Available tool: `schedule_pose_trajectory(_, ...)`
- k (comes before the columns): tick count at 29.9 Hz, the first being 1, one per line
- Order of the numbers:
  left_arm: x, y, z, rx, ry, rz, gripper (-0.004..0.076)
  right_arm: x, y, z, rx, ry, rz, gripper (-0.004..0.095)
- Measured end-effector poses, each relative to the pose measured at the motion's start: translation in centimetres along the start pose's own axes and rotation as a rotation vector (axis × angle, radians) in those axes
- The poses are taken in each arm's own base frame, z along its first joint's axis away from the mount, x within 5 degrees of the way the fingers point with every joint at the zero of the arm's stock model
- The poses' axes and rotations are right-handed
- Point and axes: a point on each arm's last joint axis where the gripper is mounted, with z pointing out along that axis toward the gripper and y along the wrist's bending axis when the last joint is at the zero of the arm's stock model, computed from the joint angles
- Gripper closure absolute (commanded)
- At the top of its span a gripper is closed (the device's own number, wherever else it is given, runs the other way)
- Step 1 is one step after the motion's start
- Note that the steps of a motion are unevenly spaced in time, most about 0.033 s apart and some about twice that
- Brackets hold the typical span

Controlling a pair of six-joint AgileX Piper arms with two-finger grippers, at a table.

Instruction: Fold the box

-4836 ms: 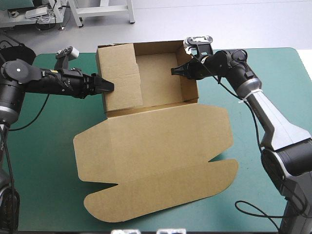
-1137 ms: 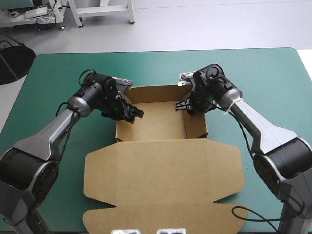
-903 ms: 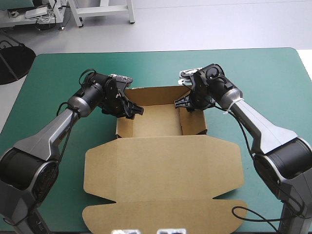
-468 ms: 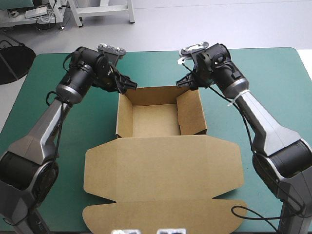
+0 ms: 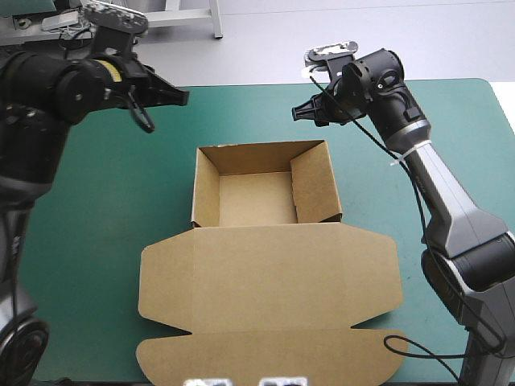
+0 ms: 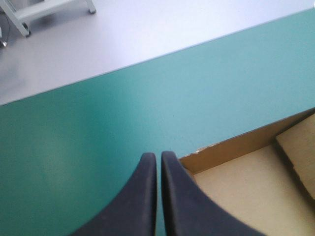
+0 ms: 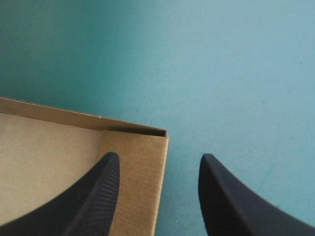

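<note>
- I see the box (image 5: 265, 273) around the middle of the table, resting on the teal-green cover (image 5: 96, 217), with neither arm touching it.
- Its far half stands as an open tray (image 5: 253, 199): back wall and both side walls are up, and the floor is bare.
- The right side wall (image 5: 315, 186) shows a broad inner face that seems to lean inward a little. I judge its tuck may not be fully seated, though I can't be sure from above.
- The lid (image 5: 269, 277) lies flat toward the near edge, with its side flaps and long front flap spread out.
- My left gripper (image 5: 175, 96) hangs raised over the far left of the table, clear of the box. In its wrist view the black fingers (image 6: 147, 187) are pressed together on nothing, with the tray's far corner just beside them.
- My right gripper (image 5: 299, 113) hovers above the tray's far right corner, fingers (image 7: 101, 191) about half open and empty.
- I judge the wall-raising done. What's left, at most, is pressing that right wall home; the lid is untouched.
</note>
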Motion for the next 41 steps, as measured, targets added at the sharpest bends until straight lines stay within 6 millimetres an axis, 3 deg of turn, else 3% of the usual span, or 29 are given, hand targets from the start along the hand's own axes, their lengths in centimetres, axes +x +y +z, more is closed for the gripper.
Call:
schedule_pose_trajectory(4, 0.2, 0.8, -5.5, -0.002, -0.106, -0.008, 0.0732, 1.0, -1.7, 1.9, -0.024, 0.084, 0.065, 0.0449)
schedule_pose_trajectory(8, 2.2, 1.2, -8.1, -0.003, -0.107, 0.007, 0.0732, 2.4, -2.5, 3.9, -0.063, 0.174, 0.088, 0.0449)
schedule_pose_trajectory(12, 5.5, 1.0, -7.3, 0.0, 0.001, 0.023, 0.0732, 3.8, -2.1, 5.3, -0.107, 0.244, 0.067, 0.0449)
schedule_pose_trajectory(21, 15.3, 0.7, -6.2, -0.002, 0.238, -0.007, 0.0732, 6.6, -1.4, 9.3, -0.183, 0.396, 0.066, 0.0469)
schedule_pose_trajectory(24, 18.8, 0.6, -6.2, -0.006, 0.3, -0.028, 0.0732, 7.3, -1.0, 10.7, -0.22, 0.435, 0.071, 0.0571)
schedule_pose_trajectory(27, 21.9, 0.7, -6.8, -0.007, 0.323, -0.042, 0.0732, 7.6, -1.0, 11.4, -0.215, 0.452, 0.072, 0.0819)
schedule_pose_trajectory(28, 22.7, 0.7, -7.0, -0.008, 0.328, -0.047, 0.0732, 7.6, -1.1, 11.5, -0.211, 0.452, 0.071, 0.0908)
schedule_pose_trajectory(29, 23.7, 0.7, -7.2, -0.008, 0.332, -0.051, 0.0732, 7.6, -1.1, 11.6, -0.206, 0.452, 0.069, 0.092)
schedule_pose_trajectory(33, 27.1, 0.5, -8.0, 0.011, 0.331, -0.086, 0.0732, 7.6, -1.3, 11.6, -0.182, 0.449, 0.076, 0.0926)
schedule_pose_trajectory(37, 29.1, 0.5, -8.8, 0.023, 0.305, -0.121, 0.0732, 7.5, -2.1, 11.5, -0.154, 0.445, 0.071, 0.0926)
schedule_pose_trajectory(41, 30.3, 0.5, -9.2, 0.023, 0.289, -0.131, 0.0732, 6.7, -5.8, 9.7, -0.073, 0.39, 0.104, 0.0926)
